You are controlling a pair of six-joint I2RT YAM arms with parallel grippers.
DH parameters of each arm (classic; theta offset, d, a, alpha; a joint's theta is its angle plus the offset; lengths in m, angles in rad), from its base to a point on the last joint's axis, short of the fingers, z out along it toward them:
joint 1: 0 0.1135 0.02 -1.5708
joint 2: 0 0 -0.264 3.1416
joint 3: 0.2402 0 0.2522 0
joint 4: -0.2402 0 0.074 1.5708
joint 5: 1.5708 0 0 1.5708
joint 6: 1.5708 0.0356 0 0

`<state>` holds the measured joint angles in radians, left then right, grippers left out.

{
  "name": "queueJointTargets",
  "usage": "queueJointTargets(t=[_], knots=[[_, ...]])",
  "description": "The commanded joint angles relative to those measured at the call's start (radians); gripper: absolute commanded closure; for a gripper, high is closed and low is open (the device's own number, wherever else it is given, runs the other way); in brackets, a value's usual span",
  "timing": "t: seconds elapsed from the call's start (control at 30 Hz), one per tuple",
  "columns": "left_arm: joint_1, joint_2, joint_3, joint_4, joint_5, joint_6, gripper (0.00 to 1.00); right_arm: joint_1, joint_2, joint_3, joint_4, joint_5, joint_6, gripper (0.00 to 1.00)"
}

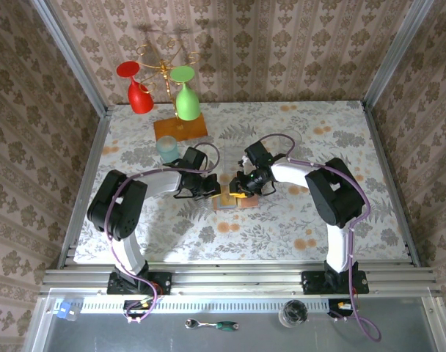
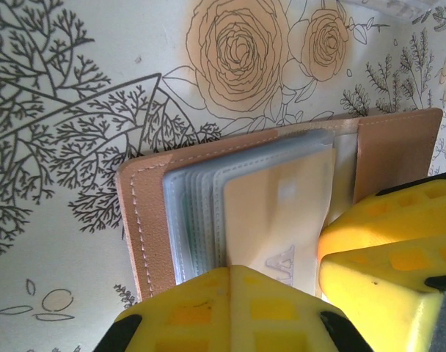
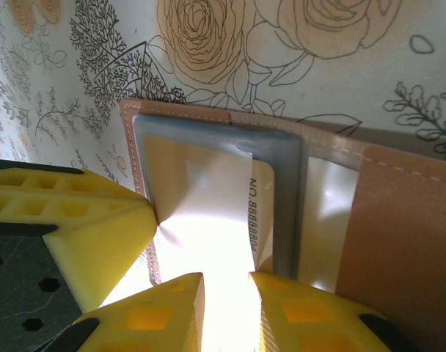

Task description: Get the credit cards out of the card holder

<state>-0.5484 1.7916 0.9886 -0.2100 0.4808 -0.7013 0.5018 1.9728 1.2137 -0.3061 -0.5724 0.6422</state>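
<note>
"NO. 88888…" on the tan credit card (image 3: 261, 213)

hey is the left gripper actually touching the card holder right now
Touching. In the left wrist view the left gripper's yellow fingertips press flat on the open card holder's sleeves, no gap visible.

Patterned damask wallpaper (image 1: 282, 44) covers the walls around a table (image 1: 318, 235) spread with a floral cloth of tan roses. Metal posts (image 1: 395, 51) frame the corners, and a metal rail (image 1: 238, 279) runs along the near edge.
</note>
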Motion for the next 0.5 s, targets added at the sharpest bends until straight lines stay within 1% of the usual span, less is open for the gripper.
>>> queueJointTargets(t=[0.0,0.47], knots=[[0.008,0.013,-0.004,-0.054,-0.03,0.029,1.0,0.0,0.005,0.012,-0.087,0.096,-0.03,0.75],[0.016,0.02,-0.003,-0.052,-0.03,0.038,1.0,0.0,-0.058,0.018,-0.08,0.105,-0.04,0.74]])
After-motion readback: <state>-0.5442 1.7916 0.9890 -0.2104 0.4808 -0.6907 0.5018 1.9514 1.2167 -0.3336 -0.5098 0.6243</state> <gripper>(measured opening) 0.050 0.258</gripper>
